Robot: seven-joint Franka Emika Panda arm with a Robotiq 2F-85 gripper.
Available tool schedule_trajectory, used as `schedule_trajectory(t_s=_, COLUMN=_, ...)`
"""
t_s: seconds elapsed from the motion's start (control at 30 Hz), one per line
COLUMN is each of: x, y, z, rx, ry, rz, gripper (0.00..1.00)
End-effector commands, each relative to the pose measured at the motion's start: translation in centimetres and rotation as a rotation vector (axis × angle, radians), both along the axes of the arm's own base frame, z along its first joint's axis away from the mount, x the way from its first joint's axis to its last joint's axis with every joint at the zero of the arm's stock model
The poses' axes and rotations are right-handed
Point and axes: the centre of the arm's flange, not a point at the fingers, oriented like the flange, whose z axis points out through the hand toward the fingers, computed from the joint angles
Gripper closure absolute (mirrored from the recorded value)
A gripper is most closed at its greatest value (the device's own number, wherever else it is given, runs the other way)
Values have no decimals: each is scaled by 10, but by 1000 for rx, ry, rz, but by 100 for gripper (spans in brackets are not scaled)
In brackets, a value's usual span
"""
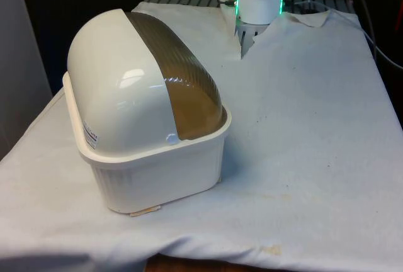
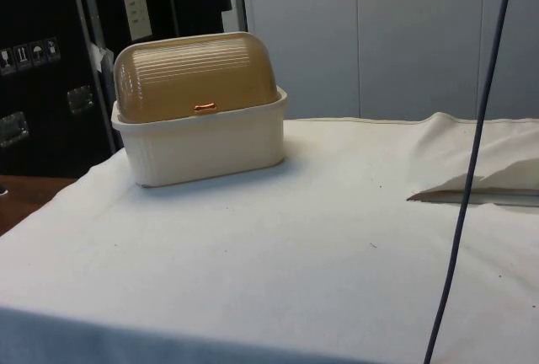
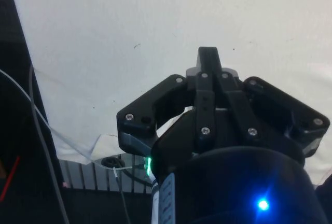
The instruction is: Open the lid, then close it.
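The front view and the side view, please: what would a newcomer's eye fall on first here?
First comes the cream bread box, standing on the front view's left of the white cloth. Its smoky brown roll lid is down and shut, with a small copper handle at its lower edge in the side view. In the wrist view the black gripper hangs above bare cloth, away from the box.

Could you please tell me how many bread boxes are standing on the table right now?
1. The bread box stands on the white cloth toward the front view's left, its brown lid down over the cream base. Nothing suggests another is hidden.
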Motion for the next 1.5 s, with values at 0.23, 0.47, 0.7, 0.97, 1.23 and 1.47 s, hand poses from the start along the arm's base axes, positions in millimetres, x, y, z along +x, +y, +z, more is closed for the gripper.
schedule_trajectory(t_s=0.23, x=1, y=13, z=2, rx=-20, ry=-34, rz=3, gripper=100)
schedule_trajectory(t_s=0.47, x=3, y=23, z=-3, rx=-36, ry=-76, rz=27, gripper=100)
schedule_trajectory(t_s=0.7, x=6, y=29, z=-10, rx=-51, ry=-116, rz=56, gripper=100)
schedule_trajectory(t_s=0.97, x=8, y=30, z=-22, rx=-64, ry=-158, rz=99, gripper=100)
schedule_trajectory(t_s=1.23, x=8, y=29, z=-34, rx=-73, ry=-172, rz=143, gripper=100)
schedule_trajectory(t_s=1.47, x=10, y=30, z=-48, rx=-100, ry=-201, rz=213, gripper=100)
